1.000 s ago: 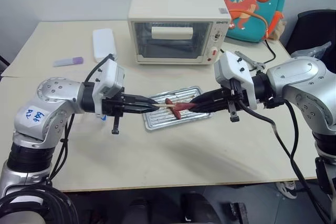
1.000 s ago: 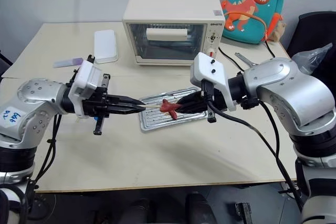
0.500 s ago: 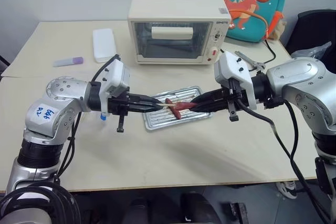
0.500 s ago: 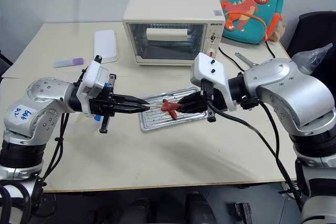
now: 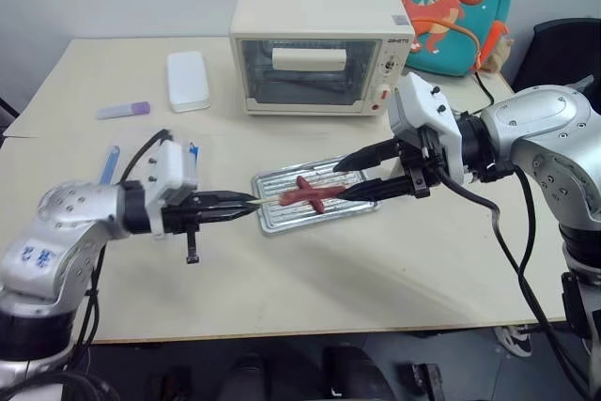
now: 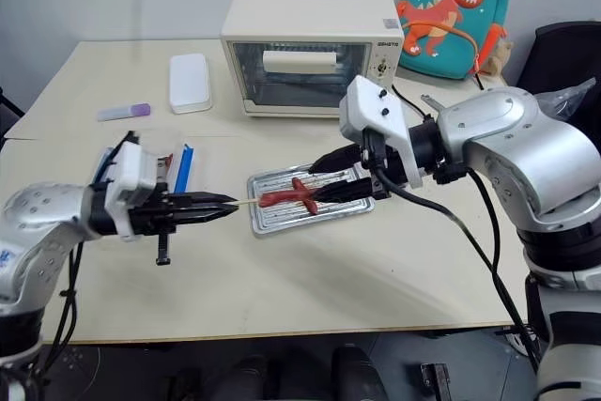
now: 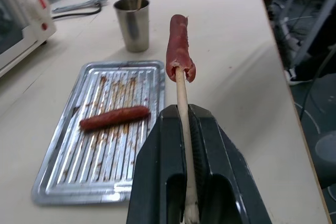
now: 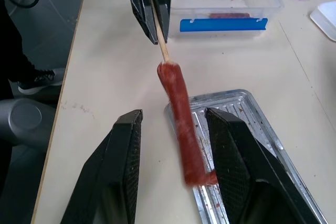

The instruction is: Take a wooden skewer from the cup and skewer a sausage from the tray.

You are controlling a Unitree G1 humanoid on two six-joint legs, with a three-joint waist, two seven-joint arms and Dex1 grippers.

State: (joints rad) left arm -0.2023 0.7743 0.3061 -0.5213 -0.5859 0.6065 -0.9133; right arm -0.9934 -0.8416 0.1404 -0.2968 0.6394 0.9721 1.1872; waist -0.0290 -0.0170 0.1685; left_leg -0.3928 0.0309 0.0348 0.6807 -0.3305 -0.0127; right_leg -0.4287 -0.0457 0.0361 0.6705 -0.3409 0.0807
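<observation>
My left gripper [image 5: 246, 202] is shut on the wooden skewer [image 7: 181, 98], holding it about level and pointing right. A reddish-brown sausage [image 7: 179, 44] is stuck on the skewer's tip and hangs well above the left end of the silver tray [image 5: 357, 204]. My right gripper [image 5: 338, 183] stands open, its black fingers [image 8: 122, 171] on either side of the far end of that sausage, apart from it. A second sausage [image 7: 114, 118] lies on the tray's ribbed bottom. The steel cup [image 7: 132, 23] stands beyond the tray with another skewer in it.
A cream toaster oven [image 5: 319, 49] stands behind the tray. A white box [image 5: 186, 80] and a purple-capped marker [image 5: 122, 110] lie at the back left. A clear plastic box [image 8: 220, 9] with blue clips sits by my left arm. A dinosaur backpack [image 5: 455, 7] and a wrench [image 5: 446, 108] are at the back right.
My right gripper has opened and let go of the sausage. My left gripper has drawn back to the left and lower, taking the skewer and the sausage with it.
</observation>
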